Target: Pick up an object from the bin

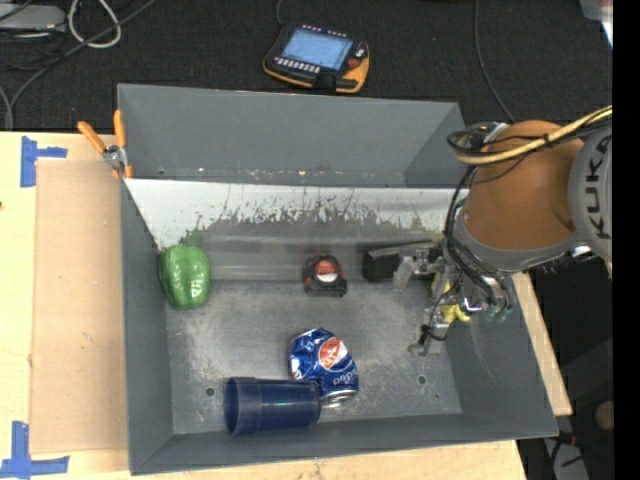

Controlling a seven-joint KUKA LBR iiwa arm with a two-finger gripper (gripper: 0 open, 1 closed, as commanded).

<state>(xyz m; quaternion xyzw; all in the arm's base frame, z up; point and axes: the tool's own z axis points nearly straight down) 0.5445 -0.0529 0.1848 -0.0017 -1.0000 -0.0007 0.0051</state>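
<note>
**Nothing lifted yet: the gripper (430,336) hung low over bare floor at the right of the grey metal bin (300,148).**

Nothing showed in its grasp, so the whole pick was judged still to do. Nearest it, just to its far left, lay a small black blocky object (385,263). A crushed blue soda can (325,366) and a dark blue plastic cup (270,405) on its side lay near-left, and a green pepper-shaped toy (185,275) far off left. The orange wrist cover (515,208) and cables cluttered the tool, so open or closed could not be told.
</note>
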